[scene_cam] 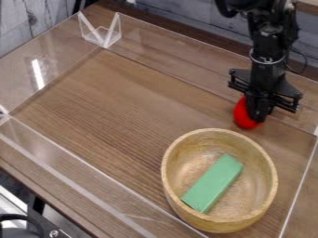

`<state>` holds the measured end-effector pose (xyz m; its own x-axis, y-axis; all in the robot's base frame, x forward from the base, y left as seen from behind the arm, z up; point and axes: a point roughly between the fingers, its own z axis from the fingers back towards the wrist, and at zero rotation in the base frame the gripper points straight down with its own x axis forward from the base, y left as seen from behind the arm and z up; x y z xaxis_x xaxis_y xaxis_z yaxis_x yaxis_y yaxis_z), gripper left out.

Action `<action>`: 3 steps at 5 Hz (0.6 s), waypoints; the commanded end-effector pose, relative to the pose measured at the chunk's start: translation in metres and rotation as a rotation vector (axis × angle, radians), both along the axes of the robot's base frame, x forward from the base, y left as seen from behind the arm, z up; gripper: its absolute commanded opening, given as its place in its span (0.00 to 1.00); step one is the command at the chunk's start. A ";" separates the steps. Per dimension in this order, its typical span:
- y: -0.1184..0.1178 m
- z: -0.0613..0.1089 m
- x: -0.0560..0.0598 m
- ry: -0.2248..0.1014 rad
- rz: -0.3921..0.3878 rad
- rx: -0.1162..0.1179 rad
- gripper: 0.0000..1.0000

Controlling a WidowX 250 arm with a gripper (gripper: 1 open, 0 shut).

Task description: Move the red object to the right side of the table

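The red object (248, 113) is a small rounded red toy resting on the brown wood-grain table (125, 93), near its right edge and just behind the bowl. My black gripper (259, 109) points almost straight down onto it, its fingers shut on the red object's top. The fingers hide the toy's upper part, so only its red lower left side shows.
A round light wooden bowl (187, 153) sits at the front right with a flat green block (214, 182) lying in it. Low clear acrylic walls (50, 56) border the tabletop, and a clear angled stand (99, 30) is at the far left corner.
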<state>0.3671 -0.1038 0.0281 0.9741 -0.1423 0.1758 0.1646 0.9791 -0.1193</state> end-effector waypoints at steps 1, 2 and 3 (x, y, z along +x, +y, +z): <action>-0.014 0.000 0.003 -0.045 -0.014 -0.013 0.00; -0.017 -0.003 0.003 -0.055 -0.008 -0.016 0.00; -0.019 -0.005 0.002 -0.072 0.000 -0.020 0.00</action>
<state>0.3675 -0.1104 0.0241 0.9690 -0.1171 0.2177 0.1464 0.9814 -0.1239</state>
